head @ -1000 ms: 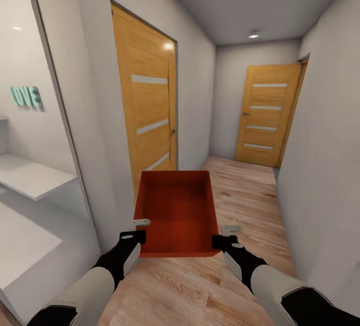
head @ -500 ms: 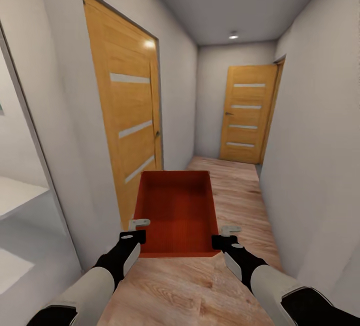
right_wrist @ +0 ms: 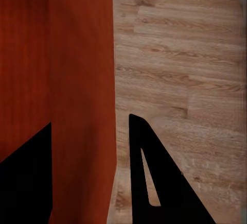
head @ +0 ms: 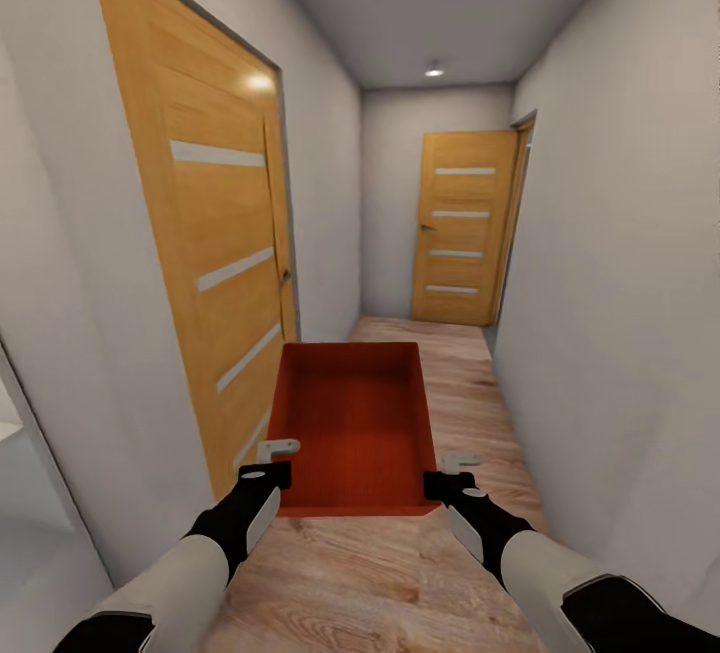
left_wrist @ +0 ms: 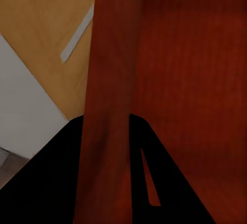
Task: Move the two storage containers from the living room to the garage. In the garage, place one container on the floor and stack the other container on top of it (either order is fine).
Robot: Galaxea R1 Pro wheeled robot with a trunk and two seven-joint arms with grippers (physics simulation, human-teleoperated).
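One red-orange storage container (head: pixel 350 423) hangs level in front of me above the light wood-plank hallway floor, open side up and with nothing in it. My left gripper (head: pixel 272 463) is shut on its left wall near the close corner. My right gripper (head: pixel 452 468) is shut on its right wall. In the left wrist view the red container wall (left_wrist: pixel 105 80) runs between the dark fingers of the left gripper (left_wrist: pixel 105 126). The right wrist view has the container wall (right_wrist: pixel 82 80) clamped in the right gripper (right_wrist: pixel 90 126). The other container, the living room and the garage are out of view.
I am in a narrow hallway with pale walls. A closed wooden door (head: pixel 215 263) stands close on the left, and another wooden door (head: pixel 458 238) stands open at the end of the corridor. The right wall (head: pixel 620 283) runs near my right arm. Wood-plank floor (head: pixel 460 383) stretches ahead.
The camera has moved forward down the hallway: the left door is nearer, and the white shelves and "LOVE" sign at the left have slid out of view. The container and both grippers hold the same pose.
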